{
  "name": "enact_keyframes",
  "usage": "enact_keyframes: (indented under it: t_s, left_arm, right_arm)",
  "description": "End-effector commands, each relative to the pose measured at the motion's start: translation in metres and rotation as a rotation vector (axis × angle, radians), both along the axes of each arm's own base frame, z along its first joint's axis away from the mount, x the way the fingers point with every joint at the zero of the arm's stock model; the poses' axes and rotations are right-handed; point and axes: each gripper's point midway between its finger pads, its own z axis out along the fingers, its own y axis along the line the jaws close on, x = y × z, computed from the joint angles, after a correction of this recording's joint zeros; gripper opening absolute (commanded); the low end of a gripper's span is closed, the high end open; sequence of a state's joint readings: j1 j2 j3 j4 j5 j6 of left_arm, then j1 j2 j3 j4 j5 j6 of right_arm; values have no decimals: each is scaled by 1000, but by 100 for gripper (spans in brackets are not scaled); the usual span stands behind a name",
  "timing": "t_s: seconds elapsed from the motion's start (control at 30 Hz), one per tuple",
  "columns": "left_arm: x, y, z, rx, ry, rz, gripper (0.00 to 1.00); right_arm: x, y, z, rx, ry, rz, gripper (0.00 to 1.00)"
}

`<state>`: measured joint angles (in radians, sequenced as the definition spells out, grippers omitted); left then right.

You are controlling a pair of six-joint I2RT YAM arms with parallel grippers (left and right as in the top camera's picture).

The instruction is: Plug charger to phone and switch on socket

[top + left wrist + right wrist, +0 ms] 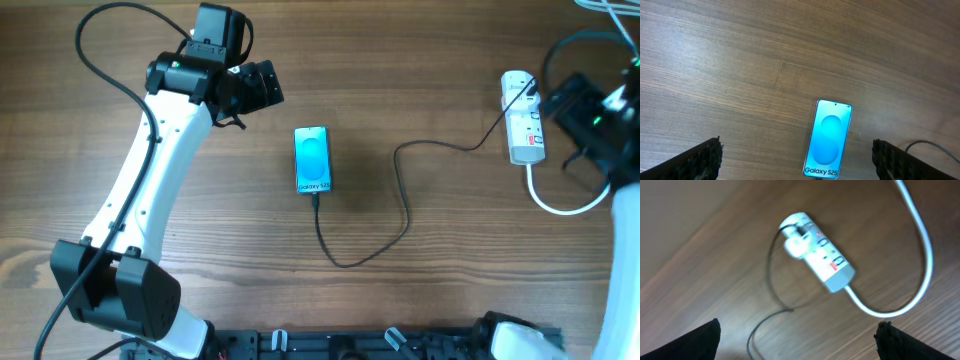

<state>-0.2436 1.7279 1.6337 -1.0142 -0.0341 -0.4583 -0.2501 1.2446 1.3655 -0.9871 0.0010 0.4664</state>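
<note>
Cyan screen facing up, centre of the overhead view — is that the phone [312,160]?

Yes. It lies flat on the wooden table [450,50], with "Galaxy S25" at its lower edge.

And the charger [440,146]?

Thin black cable. One end meets the phone's lower edge, then it loops down, swings up to the right and runs to the socket [523,118] at the upper right of the frame. Whether the tip is fully seated I cannot tell.

The socket itself?

White strip with small red marks, a white plug [796,245] sitting near one end and the thick white lead [929,255] curving off the other. The right wrist view is blurred — the switch's position is not readable.

Where is the left gripper [796,146]?

Over the table, to the upper left of the phone in the overhead view. Its fingers [697,160] stand wide apart at the two lower corners of the wrist view, with the phone lying between them farther out.

The right gripper [799,324]?

At the right edge of the overhead view, just beside the socket. Its fingers are spread too, gripping nothing; the socket lies beyond the tips, apart from them.
</note>
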Motion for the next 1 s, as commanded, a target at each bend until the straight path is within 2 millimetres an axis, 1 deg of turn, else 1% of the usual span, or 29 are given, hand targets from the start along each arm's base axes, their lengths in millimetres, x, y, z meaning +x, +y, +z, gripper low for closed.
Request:
enact_keyframes:
  t_s: [0.0, 0.03, 0.17, 0.27, 0.4, 0.47, 0.53, 0.63, 0.97]
  left_arm:
    - [0, 2, -2, 11, 4, 15, 100]
    - [0, 2, -2, 11, 3, 15, 100]
    - [0, 2, -2, 11, 4, 15, 100]
    - [0, 2, -2, 11, 3, 15, 100]
    - [0, 2, -2, 11, 4, 15, 100]
    - [0, 2, -2, 11, 4, 15, 100]
    - [0, 2, -2, 11, 4, 15, 100]
    - [0, 2, -2, 11, 3, 15, 100]
    - [0, 2, -2, 11, 4, 15, 100]
  right_arm:
    - [-31, 25, -1, -33, -59, 70, 100]
    - [-42, 32, 0, -38, -95, 87, 100]
    - [-73, 50, 4, -48, -250, 136, 100]
    - [-94, 55, 2, -25, -322, 117, 100]
    - [-123, 59, -15, 74, -304, 33, 100]
    - [-138, 61, -28, 150, -255, -34, 100]
    - [-147, 63, -39, 199, -205, -82, 100]
    - [-158, 64, -51, 247, -147, -135, 100]
    - [-158, 64, -51, 258, -145, -147, 100]
